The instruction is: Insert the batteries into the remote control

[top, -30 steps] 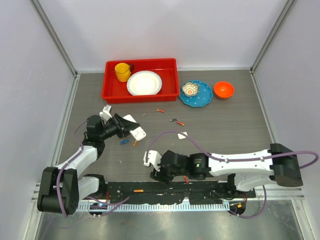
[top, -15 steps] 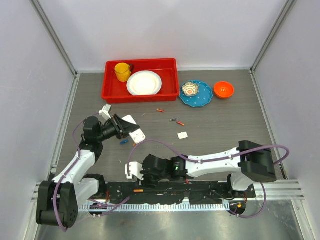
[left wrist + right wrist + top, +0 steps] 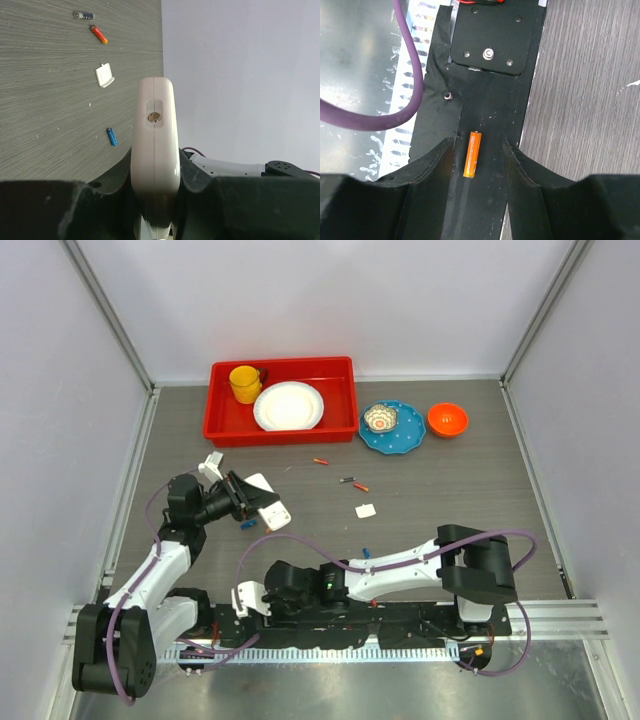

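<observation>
0 batteries can be seen inside the remote control (image 3: pixel 155 140). The left gripper (image 3: pixel 155 192) squeezes it tight above the table (image 3: pixel 450 490). The right gripper (image 3: pixel 478 150) stands half open around 1 orange battery (image 3: pixel 472 161) on the black plate (image 3: pixel 490 100), not pinching it. A blue battery (image 3: pixel 112 136) waits nearby.

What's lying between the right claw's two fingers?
An orange battery, on the black base plate, touching neither finger of the open right gripper; the right wrist view shows it.
</observation>
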`<state>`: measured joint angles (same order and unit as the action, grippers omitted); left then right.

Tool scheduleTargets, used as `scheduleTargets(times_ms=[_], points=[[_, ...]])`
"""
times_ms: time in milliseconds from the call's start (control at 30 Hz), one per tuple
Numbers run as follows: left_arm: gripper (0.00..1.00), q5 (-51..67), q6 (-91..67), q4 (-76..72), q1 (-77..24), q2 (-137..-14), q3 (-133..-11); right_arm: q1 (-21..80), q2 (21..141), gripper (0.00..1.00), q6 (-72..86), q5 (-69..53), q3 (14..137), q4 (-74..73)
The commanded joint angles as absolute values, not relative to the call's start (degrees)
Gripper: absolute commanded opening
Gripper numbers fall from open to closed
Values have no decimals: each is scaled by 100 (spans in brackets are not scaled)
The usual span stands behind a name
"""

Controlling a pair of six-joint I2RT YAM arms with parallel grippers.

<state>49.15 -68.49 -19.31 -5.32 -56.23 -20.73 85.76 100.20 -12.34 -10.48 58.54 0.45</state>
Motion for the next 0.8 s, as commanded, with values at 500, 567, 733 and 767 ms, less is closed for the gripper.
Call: scheduleTargets(times_ms=[500, 567, 733, 767], points=[[0, 5124, -6741, -2030, -510, -5537, -2039, 8596, 10476, 36, -1354, -1169, 6152, 316], [0, 5133, -6741, -2039, -510, -5546, -2030, 8622, 10485, 36, -1336, -1169, 6135, 290], [0, 5133, -6741, -2057, -510, -5546, -2013, 8657, 10512, 36, -1275, -1090, 6082, 220], [0, 5133, -6741, -2057, -510, -5546, -2013, 8666, 10520, 36, -1257, -1081, 6073, 220]])
